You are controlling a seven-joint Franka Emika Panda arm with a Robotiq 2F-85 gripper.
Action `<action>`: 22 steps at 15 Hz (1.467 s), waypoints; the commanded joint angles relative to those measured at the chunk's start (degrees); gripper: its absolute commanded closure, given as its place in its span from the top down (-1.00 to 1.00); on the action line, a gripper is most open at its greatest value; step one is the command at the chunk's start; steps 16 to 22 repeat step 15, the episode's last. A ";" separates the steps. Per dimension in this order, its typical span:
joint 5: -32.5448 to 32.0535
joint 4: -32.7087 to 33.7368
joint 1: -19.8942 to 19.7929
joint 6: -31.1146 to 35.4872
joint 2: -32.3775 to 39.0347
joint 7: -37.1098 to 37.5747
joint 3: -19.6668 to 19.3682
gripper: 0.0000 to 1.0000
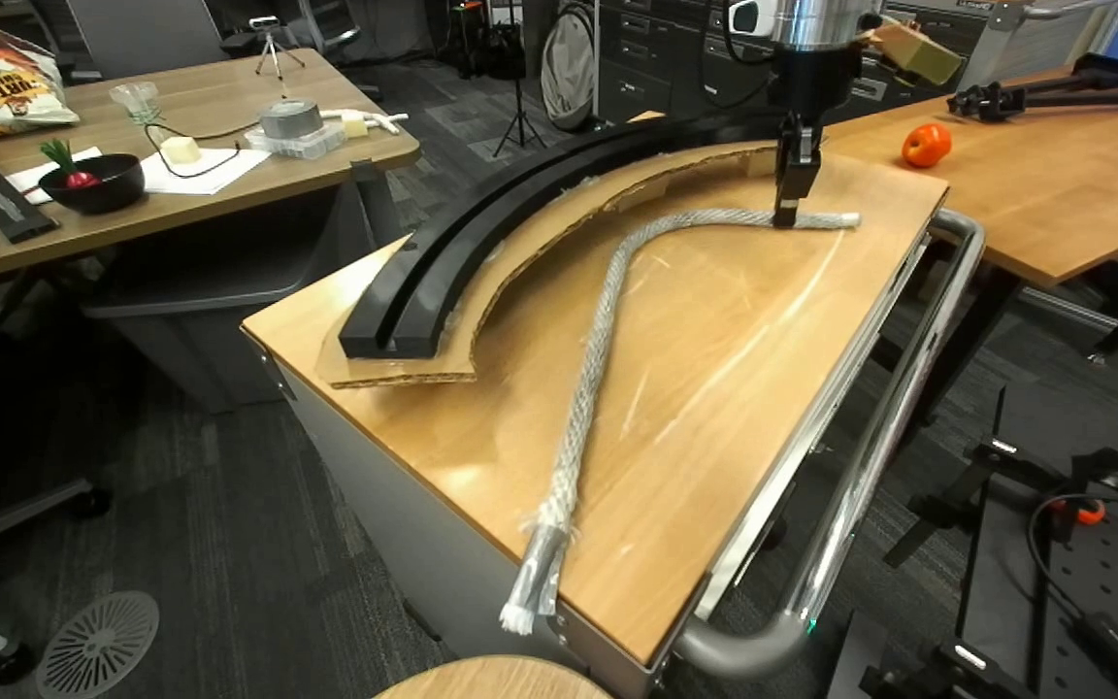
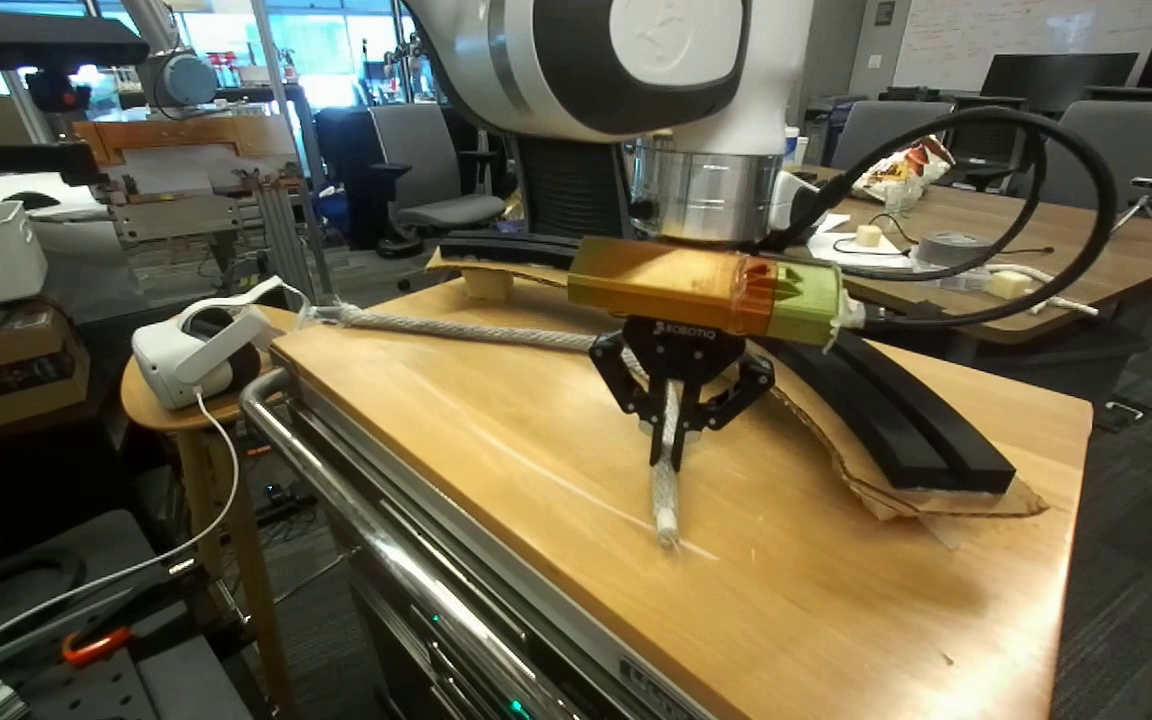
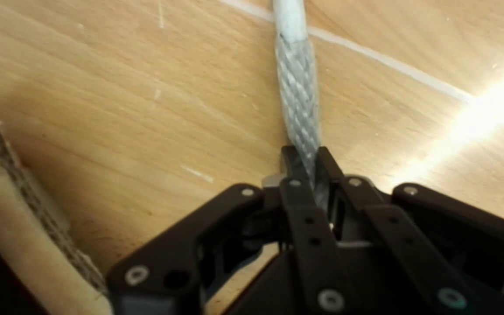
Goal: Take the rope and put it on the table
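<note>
The rope (image 1: 603, 320) is a grey-silver braided cord in a bend along the wood-grain table (image 1: 734, 408). It also shows in an exterior view (image 2: 476, 330) and in the wrist view (image 3: 299, 83). Its taped, frayed end hangs past the table's edge; its white-tipped end is beside my gripper (image 1: 785, 218). The gripper points down, also visible in an exterior view (image 2: 665, 462) and the wrist view (image 3: 308, 155). Its fingers are shut on the rope a short way from the white tip, at or just above the tabletop; I cannot tell whether they touch it.
A curved black channel tray (image 1: 510, 233) on cardboard (image 1: 481, 325) lies on the table behind the rope. A chrome rail (image 1: 850, 495) runs along one edge. A stool with a white headset (image 2: 198, 345) and a cluttered desk (image 1: 336, 83) stand nearby.
</note>
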 commanded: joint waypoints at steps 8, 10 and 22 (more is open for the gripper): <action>5.77 -10.57 -4.25 7.06 -15.91 -13.49 -2.25 0.47; 10.68 -12.79 -4.48 7.02 -21.39 -21.73 -5.33 0.78; 16.05 -12.11 -3.05 4.24 -25.08 -29.49 -12.38 0.99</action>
